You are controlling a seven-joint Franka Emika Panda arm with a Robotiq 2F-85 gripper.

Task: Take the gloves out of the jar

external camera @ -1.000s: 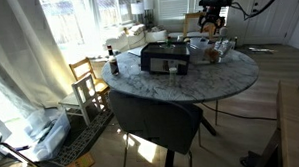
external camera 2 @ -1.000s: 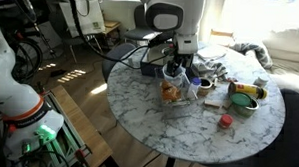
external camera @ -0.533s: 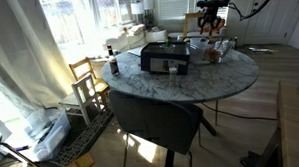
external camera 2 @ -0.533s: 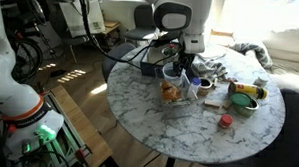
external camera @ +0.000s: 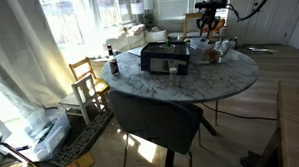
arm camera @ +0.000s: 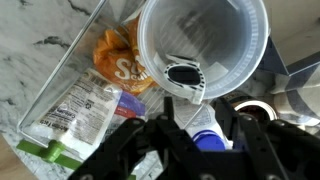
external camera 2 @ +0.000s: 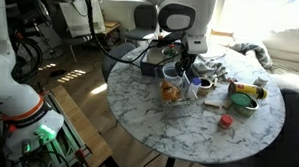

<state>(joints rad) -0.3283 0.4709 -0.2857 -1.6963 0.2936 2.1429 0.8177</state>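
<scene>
Gripper: coming in from the bottom edge of the wrist view. Its two dark fingers are closing on the gloves.

Bottle: white with a blue cap, sitting below the fingers. It is close to the near rim of the jar, where the black-marked gloves are showing.

Jar: translucent and round, with its mouth facing the wrist camera. It is standing just beyond the fingertips.

Clear bin: lying beside the jar. It is holding an orange snack bag and a white-and-green packet.

Marble table: carrying the bin and the jar.

In an exterior view the gripper is hanging over the jar. The bin is sitting just in front on the round table. A red-capped item and a green bowl are standing apart from it.

In an exterior view the arm is working at the far edge of the table. The gripper is small there, with its fingers just showing. A black box is sitting nearer on the tabletop. A dark chair is standing nearest the camera.
</scene>
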